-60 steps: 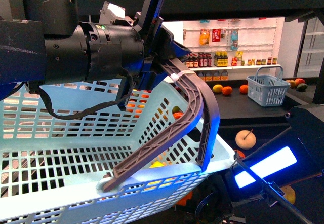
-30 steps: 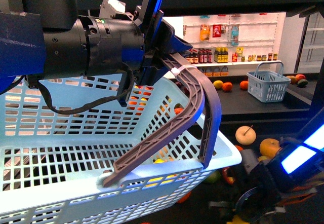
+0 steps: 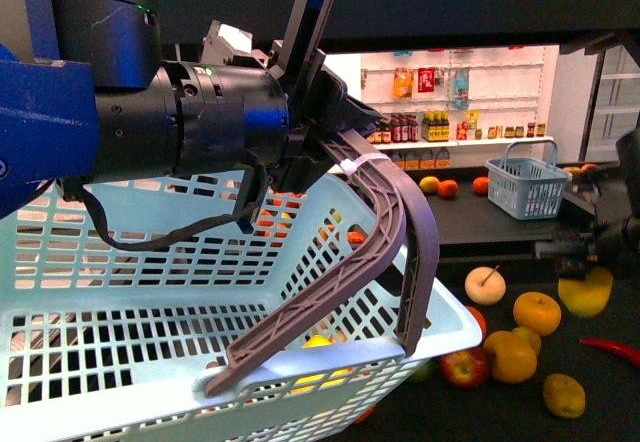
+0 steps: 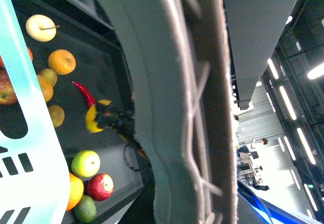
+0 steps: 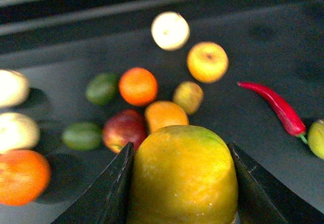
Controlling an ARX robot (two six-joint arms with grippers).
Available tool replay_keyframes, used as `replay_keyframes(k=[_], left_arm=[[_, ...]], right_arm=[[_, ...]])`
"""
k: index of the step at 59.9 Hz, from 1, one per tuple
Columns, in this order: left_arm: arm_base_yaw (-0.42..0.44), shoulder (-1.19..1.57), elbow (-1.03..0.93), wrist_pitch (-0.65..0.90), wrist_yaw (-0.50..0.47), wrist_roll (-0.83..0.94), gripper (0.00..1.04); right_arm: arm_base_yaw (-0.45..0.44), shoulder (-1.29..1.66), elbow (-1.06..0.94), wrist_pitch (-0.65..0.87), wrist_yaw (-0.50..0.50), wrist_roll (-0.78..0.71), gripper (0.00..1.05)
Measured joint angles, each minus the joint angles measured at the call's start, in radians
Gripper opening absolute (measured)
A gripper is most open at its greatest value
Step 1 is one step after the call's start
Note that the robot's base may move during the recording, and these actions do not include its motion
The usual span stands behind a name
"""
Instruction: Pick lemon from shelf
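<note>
The lemon (image 5: 182, 176), bright yellow with a greenish patch, fills the space between my right gripper's (image 5: 180, 148) two black fingers, which are shut on it. In the front view the lemon (image 3: 587, 292) hangs at the far right, just above the shelf's dark tray (image 3: 600, 392), with the right gripper (image 3: 585, 274) over it. My left gripper (image 3: 335, 147) is shut on the grey basket handle (image 3: 390, 222) of the light-blue basket (image 3: 120, 262). In the left wrist view the handle (image 4: 172, 107) blocks most of the picture, and the lemon (image 4: 92, 118) shows beyond it.
Loose fruit lies on the tray below the lemon: oranges (image 3: 537, 312), a red apple (image 3: 463, 367), a pale round fruit (image 3: 485, 285) and a red chili (image 3: 610, 350). A small blue basket (image 3: 527, 187) stands on the counter behind. White store shelves of bottles (image 3: 450, 112) are at the back.
The right arm has gone from low in front of the basket up and back to the right edge, with the lemon now held above the tray. The basket has barely shifted.
</note>
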Motion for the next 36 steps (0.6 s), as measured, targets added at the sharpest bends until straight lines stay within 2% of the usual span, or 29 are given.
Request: replay_keyframes(k=[10,16,36], left_arm=[[0.0,0.0,0.0,0.0,0.0,0.0,0.07],[0.0,0.0,0.0,0.0,0.0,0.0,0.07],[0.0,0.0,0.0,0.0,0.0,-0.001,0.07]], right_arm=[[0.061,-0.158,-0.055,-0.018,-0.132,0.099,0.48],[0.144,-0.216,-0.114,-0.008,-0.191,0.184,0.48],[0.319,-0.234,-0.182,0.033,-0.206,0.272,0.48]])
